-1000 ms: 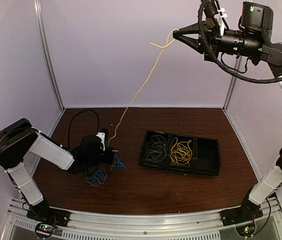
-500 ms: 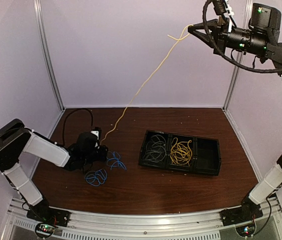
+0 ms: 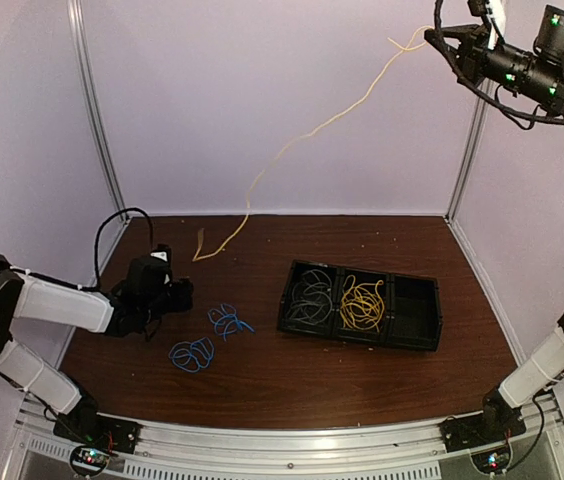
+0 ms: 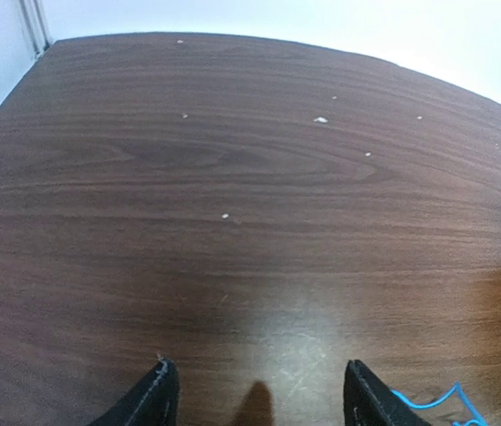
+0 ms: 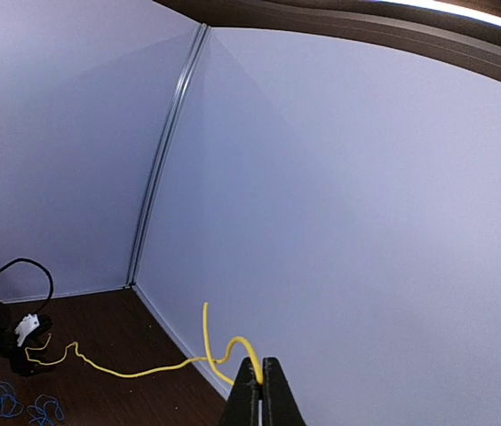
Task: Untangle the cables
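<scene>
Rising higher, right pincer (image 5: 262,386) is clamping yellow cable (image 5: 126,374) dangling below it; left pincer (image 4: 259,390) is gaping wide.

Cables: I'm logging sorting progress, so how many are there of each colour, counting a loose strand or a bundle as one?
Yellow: 2, a long strand and a yellow bundle in the tray
Blue: 2, a near blue bundle and a far blue bundle on the table
Grey: 1, a grey bundle in the tray
Total: 5
</scene>
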Available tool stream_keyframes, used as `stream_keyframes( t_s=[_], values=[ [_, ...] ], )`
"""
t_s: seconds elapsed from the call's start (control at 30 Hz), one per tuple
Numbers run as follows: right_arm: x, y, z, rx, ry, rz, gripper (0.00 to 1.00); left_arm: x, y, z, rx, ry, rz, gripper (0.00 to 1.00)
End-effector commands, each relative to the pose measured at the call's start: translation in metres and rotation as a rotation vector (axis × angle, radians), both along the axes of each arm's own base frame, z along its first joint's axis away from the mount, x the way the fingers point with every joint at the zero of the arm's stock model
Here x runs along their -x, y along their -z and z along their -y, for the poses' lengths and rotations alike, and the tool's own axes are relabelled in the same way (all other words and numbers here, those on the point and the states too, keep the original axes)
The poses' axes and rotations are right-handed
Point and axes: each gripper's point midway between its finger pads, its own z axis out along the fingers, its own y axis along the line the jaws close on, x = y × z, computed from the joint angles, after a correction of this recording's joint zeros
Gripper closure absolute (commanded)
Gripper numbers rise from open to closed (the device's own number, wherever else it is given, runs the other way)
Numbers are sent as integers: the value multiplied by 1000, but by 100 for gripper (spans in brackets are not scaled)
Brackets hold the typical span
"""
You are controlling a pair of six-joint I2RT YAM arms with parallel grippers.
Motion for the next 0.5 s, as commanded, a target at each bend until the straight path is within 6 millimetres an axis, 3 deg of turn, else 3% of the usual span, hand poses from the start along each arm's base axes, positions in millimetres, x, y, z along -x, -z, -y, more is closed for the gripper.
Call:
stream_keyframes(
  t_s=[0.0,0.2,0.47],
  values=[
    [2,-26,22,-58,83,82,100,7,5,-24,13,-67,-15,35],
    [-9,-11,17,-33,73,60,100,11,-1,-24,33,-55,-1,35],
    [-34,29,23,32,145,2,100,19,-30,-16,114,1,68,36]
  ],
)
